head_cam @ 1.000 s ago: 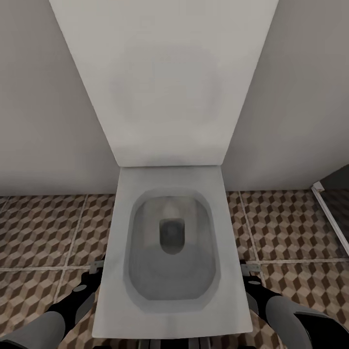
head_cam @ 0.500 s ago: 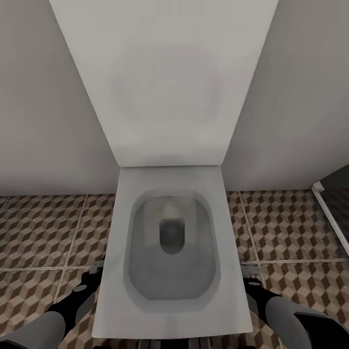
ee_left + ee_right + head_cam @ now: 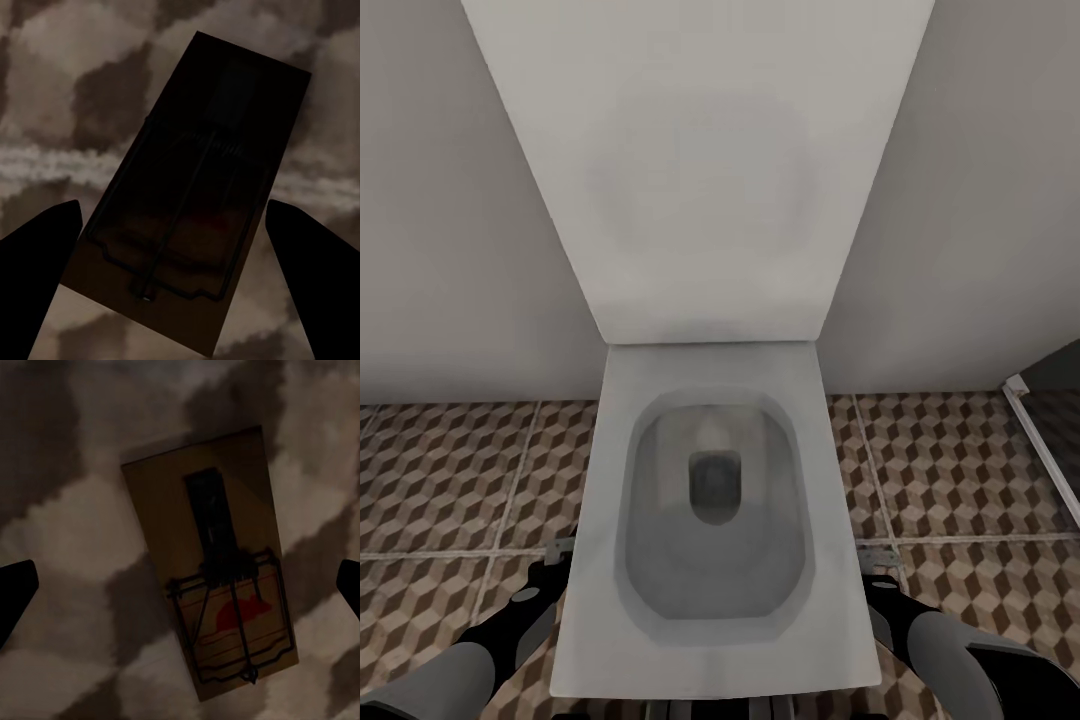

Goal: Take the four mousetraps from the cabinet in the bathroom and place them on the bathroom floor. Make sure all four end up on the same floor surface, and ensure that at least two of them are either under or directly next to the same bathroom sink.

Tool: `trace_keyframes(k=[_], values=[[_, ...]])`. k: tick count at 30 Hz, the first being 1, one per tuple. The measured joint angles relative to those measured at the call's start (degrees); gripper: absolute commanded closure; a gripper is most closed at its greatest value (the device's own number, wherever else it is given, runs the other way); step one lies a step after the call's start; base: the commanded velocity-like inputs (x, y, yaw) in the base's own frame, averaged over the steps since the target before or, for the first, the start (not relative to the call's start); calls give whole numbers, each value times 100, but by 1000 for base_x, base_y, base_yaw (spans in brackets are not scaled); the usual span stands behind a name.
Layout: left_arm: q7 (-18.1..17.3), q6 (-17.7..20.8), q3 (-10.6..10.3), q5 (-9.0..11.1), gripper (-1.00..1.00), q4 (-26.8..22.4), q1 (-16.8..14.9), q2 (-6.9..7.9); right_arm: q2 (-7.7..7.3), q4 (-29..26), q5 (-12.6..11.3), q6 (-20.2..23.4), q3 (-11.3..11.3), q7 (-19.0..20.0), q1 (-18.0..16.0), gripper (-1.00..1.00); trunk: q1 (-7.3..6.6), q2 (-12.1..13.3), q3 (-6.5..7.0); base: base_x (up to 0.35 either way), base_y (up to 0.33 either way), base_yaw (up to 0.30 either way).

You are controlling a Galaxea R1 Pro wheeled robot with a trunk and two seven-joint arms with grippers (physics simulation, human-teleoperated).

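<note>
Much is cut off here. In the head view the white toilet (image 3: 710,500) hides the middle of the floor, and both arms run off the near edge, so the left gripper (image 3: 557,560) and the right gripper (image 3: 878,565) show as little more than dark stubs tucked against the bowl's two sides. What they carry cannot be made out from up there.

The wrist views tell more. The left gripper (image 3: 176,225) has its dark fingers (image 3: 37,247) spread wide, with a mousetrap (image 3: 187,202) between them, deep in shadow, its wire parts barely readable. Whether it lies flat on the bathroom floor (image 3: 67,67) or hangs just above it, I cannot tell. The right gripper (image 3: 180,585) is likewise spread, its tips at the frame's edges, and a second mousetrap (image 3: 217,562) sits between them, untouched, over the patterned tiles (image 3: 67,510), a red mark on its board.

Brown, beige and dark cube-printed tiles (image 3: 450,470) with pale grout run either side of the toilet, meeting plain grey walls (image 3: 440,200). A dark framed edge (image 3: 1045,440) shows at far right.
</note>
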Motion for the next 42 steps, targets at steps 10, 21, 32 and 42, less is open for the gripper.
trace_keyframes(k=[10, 21, 32, 42], values=[[0, 6, 0, 0, 100, 1, 0, 0, 0, -3, 1, -4, 0, 0, 0, -100, 0, 0, 0, 0, 0, 0], [0, 7, 0, 0, 100, 1, 0, 0, -2, -5, 5, -18, 1, 0, 0, -100, 0, 0, 0, 0, 0, 0], [-1, 8, -4, 0, 100, 3, 0, 5, -8, -5, 1, -24, 1, 0, 0, -100, 0, 0, 0, 0, 0, 0], [4, 15, -3, -23, 100, 164, -2, -3, -14, -5, 1, -29, 1, 0, 0, -100, -1, 0, 0, 0, 0, 0]])
